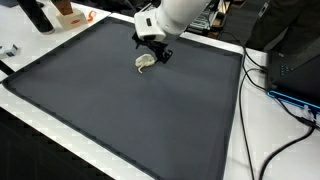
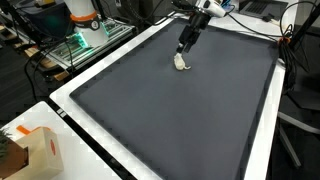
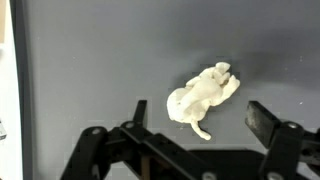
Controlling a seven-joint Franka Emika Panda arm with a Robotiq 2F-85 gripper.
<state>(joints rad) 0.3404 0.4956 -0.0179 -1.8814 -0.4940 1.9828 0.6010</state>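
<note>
From nine o'clock in the wrist view, the white bench [image 3: 8,90] edge gives way to a dark grey mat [image 3: 90,50]. At centre a small cream lump [image 3: 203,95] lies on the mat between the fingers of the released pincer [image 3: 197,110], clear of both. In an exterior view the cream lump [image 1: 145,62] sits toward the mat's twelve o'clock.
</note>
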